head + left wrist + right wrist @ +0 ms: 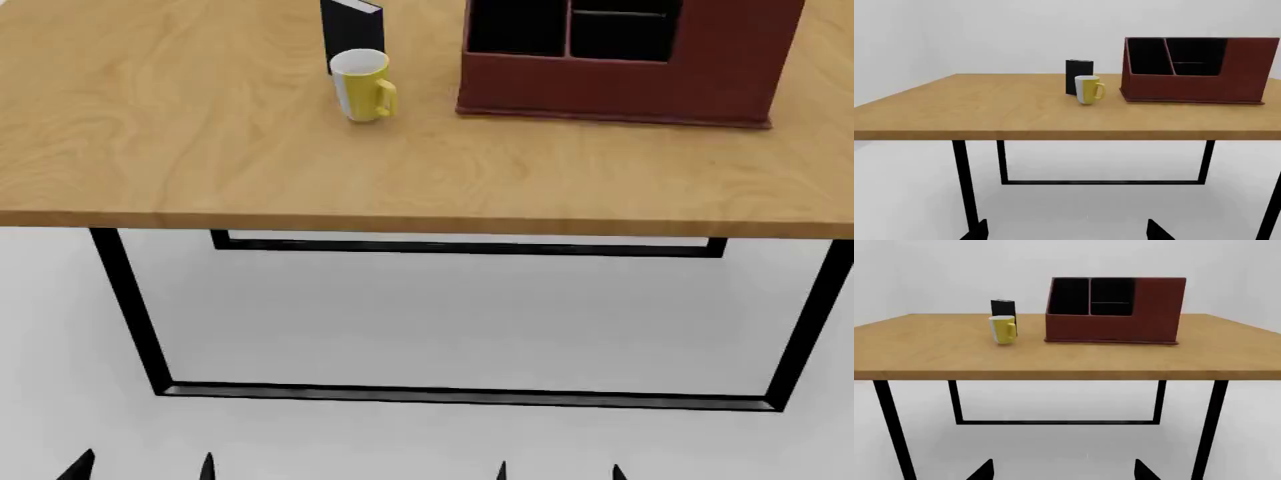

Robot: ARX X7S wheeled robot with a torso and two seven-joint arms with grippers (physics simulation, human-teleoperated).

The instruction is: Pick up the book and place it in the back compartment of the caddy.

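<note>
book point(351, 30) upright on the table point(200, 130), just behind the mug point(360, 85), well apart from the caddy point(627, 85) | caddy beside the mug (black cells facing the robot), back compartment point(1112, 308) holding nothing | left gripper point(1067, 232) and right gripper point(1064, 471) low before the table, fingertips spread apart, nothing between them
</note>
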